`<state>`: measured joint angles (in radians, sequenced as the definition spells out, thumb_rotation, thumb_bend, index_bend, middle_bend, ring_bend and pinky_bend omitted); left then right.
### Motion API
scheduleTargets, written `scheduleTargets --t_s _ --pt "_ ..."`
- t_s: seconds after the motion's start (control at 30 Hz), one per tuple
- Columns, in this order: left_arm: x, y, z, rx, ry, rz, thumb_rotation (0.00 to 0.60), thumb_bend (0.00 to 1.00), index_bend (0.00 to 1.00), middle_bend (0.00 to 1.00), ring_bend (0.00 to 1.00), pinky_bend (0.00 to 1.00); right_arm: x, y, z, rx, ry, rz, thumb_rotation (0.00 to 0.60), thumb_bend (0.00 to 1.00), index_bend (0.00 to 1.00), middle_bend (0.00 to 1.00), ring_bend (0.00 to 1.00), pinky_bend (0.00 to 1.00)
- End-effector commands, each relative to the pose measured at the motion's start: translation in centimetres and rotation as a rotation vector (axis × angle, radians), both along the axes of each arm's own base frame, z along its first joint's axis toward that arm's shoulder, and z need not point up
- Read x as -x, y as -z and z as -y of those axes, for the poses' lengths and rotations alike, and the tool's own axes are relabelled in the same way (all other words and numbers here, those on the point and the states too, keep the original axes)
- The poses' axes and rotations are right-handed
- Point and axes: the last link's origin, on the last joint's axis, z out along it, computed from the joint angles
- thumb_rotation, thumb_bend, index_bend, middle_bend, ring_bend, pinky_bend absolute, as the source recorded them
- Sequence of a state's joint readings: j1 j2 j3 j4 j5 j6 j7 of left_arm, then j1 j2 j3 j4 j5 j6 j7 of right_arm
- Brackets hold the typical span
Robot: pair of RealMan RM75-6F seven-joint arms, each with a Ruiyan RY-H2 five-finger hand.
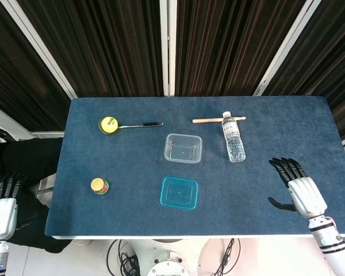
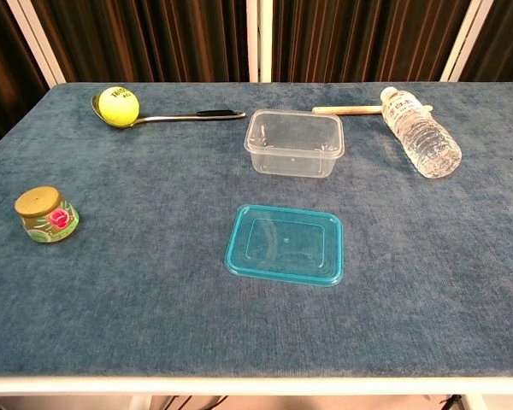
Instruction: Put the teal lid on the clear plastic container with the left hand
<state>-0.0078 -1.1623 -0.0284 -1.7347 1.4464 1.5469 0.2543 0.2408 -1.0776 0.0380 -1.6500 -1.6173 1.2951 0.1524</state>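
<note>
The teal lid (image 1: 179,192) (image 2: 285,243) lies flat on the blue table near its front edge. Just behind it stands the clear plastic container (image 1: 183,148) (image 2: 294,143), upright with nothing in it. My left hand (image 1: 2,201) hangs off the table's left side, low in the head view, fingers straight and apart, holding nothing, far from the lid. My right hand (image 1: 295,187) hovers over the table's right front part, fingers spread, holding nothing. Neither hand shows in the chest view.
A ladle with a yellow tennis ball (image 1: 108,124) (image 2: 119,106) lies at the back left. A small jar (image 1: 99,186) (image 2: 44,213) stands front left. A water bottle (image 1: 234,141) (image 2: 421,134) lies right of the container, with a wooden stick (image 1: 208,120) behind it.
</note>
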Motion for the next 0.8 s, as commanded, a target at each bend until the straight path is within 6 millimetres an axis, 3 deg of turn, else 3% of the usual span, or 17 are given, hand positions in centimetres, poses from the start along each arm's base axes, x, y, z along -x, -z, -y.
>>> scheduleTargets --t_s 0.03,0.13,0.27,0.4,0.6,0.8 --pt "-0.1 0.1 -0.1 0.006 0.003 0.002 0.6 0.0 0.11 0.04 0.0 0.0 -4.4 1.5 5.0 -0.166 -0.028 0.003 0.6 0.13 0.0 0.1 0.0 0.03" --pt "-0.2 0.3 -0.1 0.013 0.004 0.002 0.6 0.0 0.11 0.04 0.0 0.0 -7.2 2.7 8.5 -0.262 -0.014 0.015 0.6 0.21 0.0 0.11 0.0 0.03" --pt "-0.1 0.5 -0.3 0.02 -0.004 0.005 0.6 0.0 0.11 0.04 0.0 0.0 -10.6 4.6 13.0 -0.338 0.007 0.028 0.6 0.24 0.0 0.12 0.0 0.04" --pt "-0.1 0.6 -0.6 0.027 -0.009 0.002 0.6 0.0 0.11 0.04 0.0 0.0 -12.7 6.7 16.3 -0.394 0.035 -0.003 0.6 0.26 0.0 0.12 0.0 0.04" --pt "-0.2 0.9 -1.2 0.043 -0.014 0.001 0.6 0.0 0.11 0.04 0.0 0.0 -15.6 10.1 19.9 -0.459 0.081 -0.031 0.6 0.27 0.0 0.12 0.0 0.03" --pt "-0.2 0.9 -1.4 0.049 -0.023 -0.002 0.6 0.0 0.11 0.04 0.0 0.0 -18.3 12.8 21.8 -0.504 0.111 -0.063 0.6 0.26 0.0 0.12 0.0 0.0"
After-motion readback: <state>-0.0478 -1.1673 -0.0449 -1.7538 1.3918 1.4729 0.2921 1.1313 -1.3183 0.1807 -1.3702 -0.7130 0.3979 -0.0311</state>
